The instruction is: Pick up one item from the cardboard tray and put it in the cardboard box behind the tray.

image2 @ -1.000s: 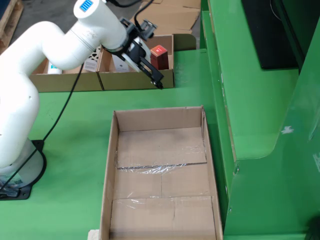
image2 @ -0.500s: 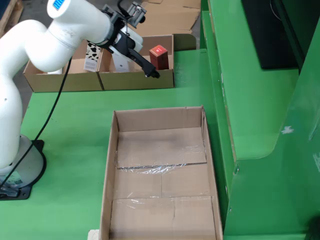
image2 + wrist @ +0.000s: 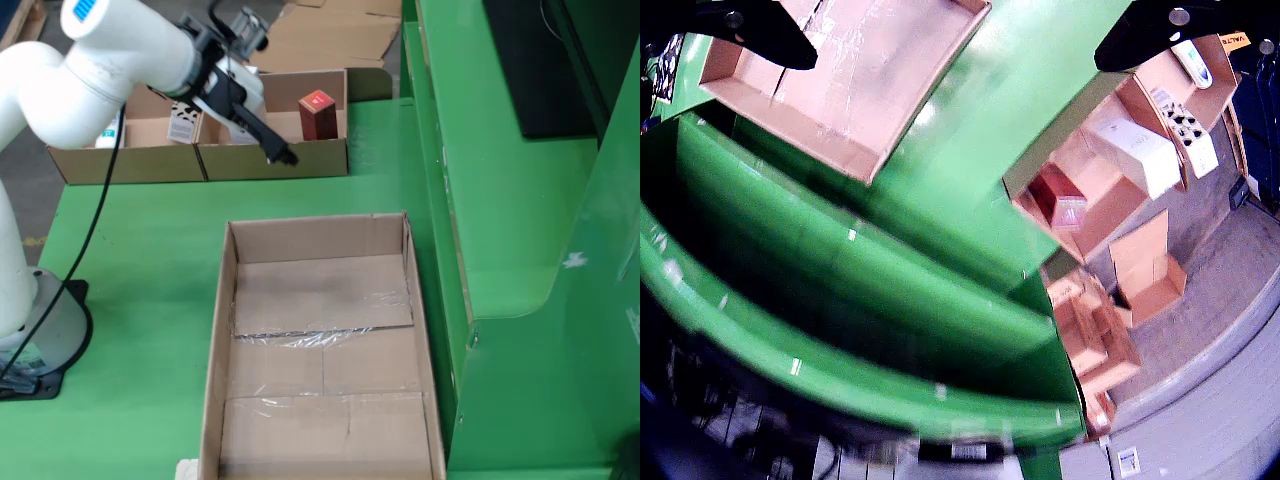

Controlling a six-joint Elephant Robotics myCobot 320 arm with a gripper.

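Cardboard tray, fixed view: a shallow divided tray at the far end of the green table, holding a red carton upright in its right compartment. Gripper hangs over the tray's front wall, black fingers spread apart and gripping nothing. Cardboard box, large and open-topped, lies nearer the camera with bare table between it and the tray. Gripper-mounted view: both fingertips frame the box rim.

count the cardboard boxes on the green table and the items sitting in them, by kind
Fixed view:
Large empty cardboard tray: 1
Small cardboard boxes, behind it: 2
Red box: 1
White bottle: 1
Black-and-white patterned pack: 1
White box: 1
Total: 7. More may hide behind the arm.
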